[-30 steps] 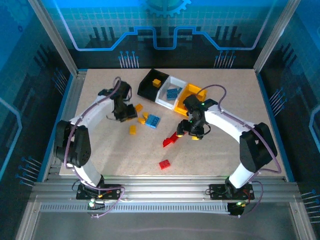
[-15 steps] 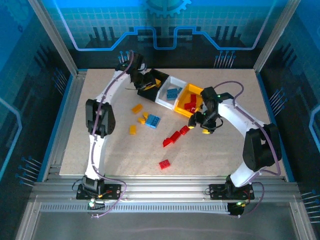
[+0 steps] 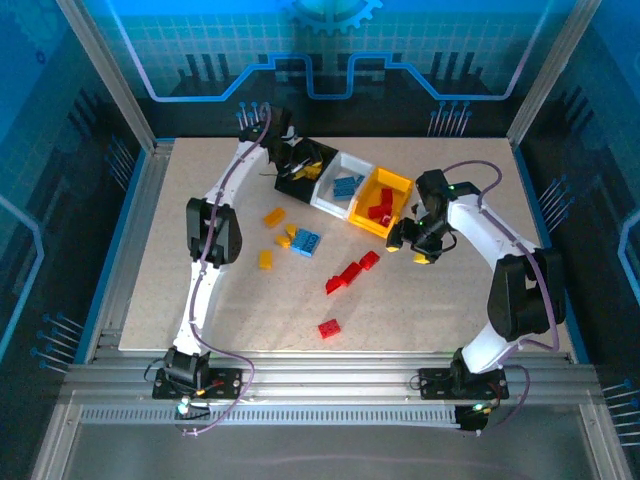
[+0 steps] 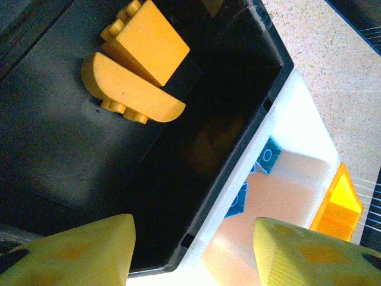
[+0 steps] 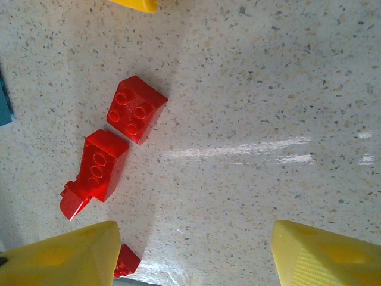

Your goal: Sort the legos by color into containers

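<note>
- Tabletop (image 5: 268,89): pale speckled board, lying directly beneath the right gripper (image 5: 190,256) and catching a streak of glare just ahead of it.
- Slotted aluminium rails (image 3: 330,385): running along the near edge, well behind both grippers.
- Upright metal posts (image 3: 105,75): standing at the far corners.
- Back panel (image 3: 330,50): glowing blue beyond the left gripper (image 3: 298,160), showing a grid, circuit lines and a gear emblem (image 3: 332,12).

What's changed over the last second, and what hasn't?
The left gripper swung from the loose bricks mid-table to above the black bin and opened; two orange bricks lie in it, against one before. The right gripper drew back from the red bricks to the right of the yellow bin, open and empty. Bins and loose bricks stayed put.
</note>
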### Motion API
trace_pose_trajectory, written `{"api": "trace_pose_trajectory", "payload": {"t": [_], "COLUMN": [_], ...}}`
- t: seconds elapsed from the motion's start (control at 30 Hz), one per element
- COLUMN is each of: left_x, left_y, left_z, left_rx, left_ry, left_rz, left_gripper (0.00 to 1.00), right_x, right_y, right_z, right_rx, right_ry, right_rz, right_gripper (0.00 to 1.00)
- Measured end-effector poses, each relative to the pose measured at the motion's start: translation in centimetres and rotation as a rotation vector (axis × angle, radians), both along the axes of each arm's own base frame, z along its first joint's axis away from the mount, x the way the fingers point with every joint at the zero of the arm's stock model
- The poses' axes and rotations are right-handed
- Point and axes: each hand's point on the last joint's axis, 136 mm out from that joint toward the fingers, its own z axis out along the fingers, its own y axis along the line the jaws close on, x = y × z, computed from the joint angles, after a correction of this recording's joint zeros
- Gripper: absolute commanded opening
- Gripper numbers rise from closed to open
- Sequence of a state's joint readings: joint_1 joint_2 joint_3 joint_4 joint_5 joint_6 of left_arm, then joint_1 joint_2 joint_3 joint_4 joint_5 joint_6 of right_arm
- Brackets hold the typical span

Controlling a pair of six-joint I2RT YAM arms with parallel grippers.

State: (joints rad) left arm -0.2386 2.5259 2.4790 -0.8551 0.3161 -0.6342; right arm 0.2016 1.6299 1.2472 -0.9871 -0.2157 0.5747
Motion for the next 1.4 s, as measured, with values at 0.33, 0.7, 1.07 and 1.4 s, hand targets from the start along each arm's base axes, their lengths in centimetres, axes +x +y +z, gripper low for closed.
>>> {"api": "trace_pose_trajectory", "payload": {"t": [0.33,0.7,1.07,1.4], "left_x": [-2.9,-14.7,-24.9,-24.8], "left_y": [1.1,6.8,8.6,9.2], "left_z": [-0.6,2.9,-5.7,-8.2], "left_rx": [0.072,0.294,0.510,0.540], "left_ry": [0.026,0.040,0.277,0.310], "left_rz": [-0.054,-0.094,-0.221,-0.180], "left_gripper": [0.82,0.99,0.98,0.83], "right_x": [-0.1,-1.1,-2.0,-2.9], "right_y": [0.6,4.5,7.2,6.5], "right_z": [-0.4,-1.3,-1.1,-1.1], "right_rx": [0.018,0.019,0.022,0.000], "right_ry": [0.019,0.048,0.038,0.036], "right_rz": [0.005,0.100,0.152,0.146], "right_gripper": [0.69,0.69,0.69,0.69]}}
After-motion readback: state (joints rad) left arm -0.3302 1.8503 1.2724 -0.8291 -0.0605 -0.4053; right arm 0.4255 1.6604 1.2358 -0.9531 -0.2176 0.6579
